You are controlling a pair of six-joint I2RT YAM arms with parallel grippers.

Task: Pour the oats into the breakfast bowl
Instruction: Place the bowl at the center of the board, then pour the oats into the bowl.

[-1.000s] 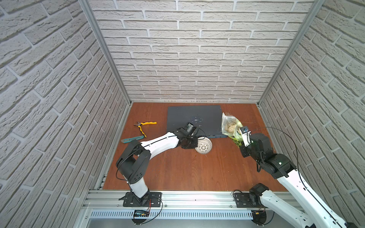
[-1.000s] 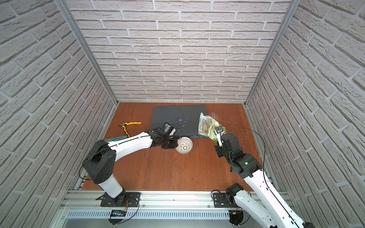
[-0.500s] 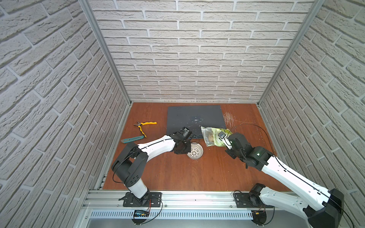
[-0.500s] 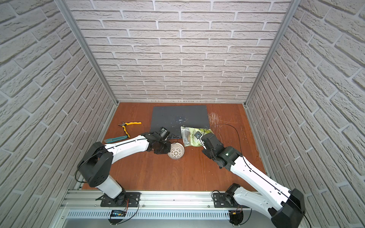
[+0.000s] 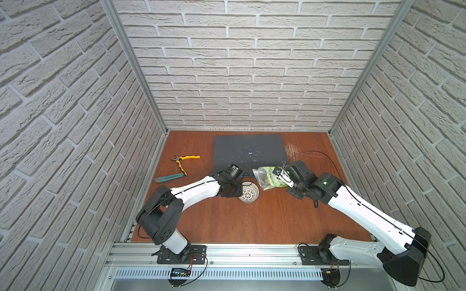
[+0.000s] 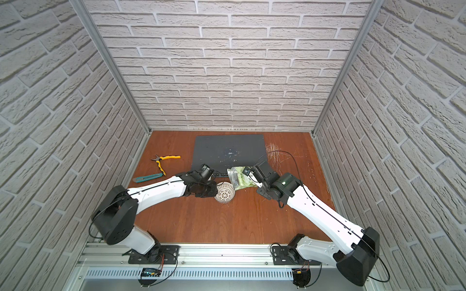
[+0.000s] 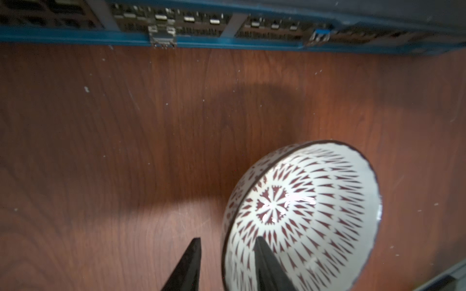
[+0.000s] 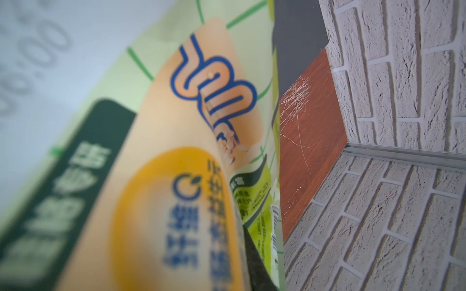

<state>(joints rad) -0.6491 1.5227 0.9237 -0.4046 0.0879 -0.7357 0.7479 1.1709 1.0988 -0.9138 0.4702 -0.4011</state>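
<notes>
Left gripper (image 7: 227,239): jaws spread astride the breakfast bowl (image 7: 302,206) rim; we'd brace it there.
Right gripper (image 5: 279,176): pinching the oat pouch (image 5: 267,179); we'd carry it left over the bowl, then tip slowly.

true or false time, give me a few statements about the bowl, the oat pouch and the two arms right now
1. The small white bowl with a dark red pattern holds no oats. True.
2. The right tool grips the green-and-white checked pouch. True.
3. The left tool is clamped shut on the bowl's rim. False: its fingers straddle the rim, open.
4. The yellow-handled pliers lie inside the bowl. False: they lie on the wooden table, well away from it.
</notes>
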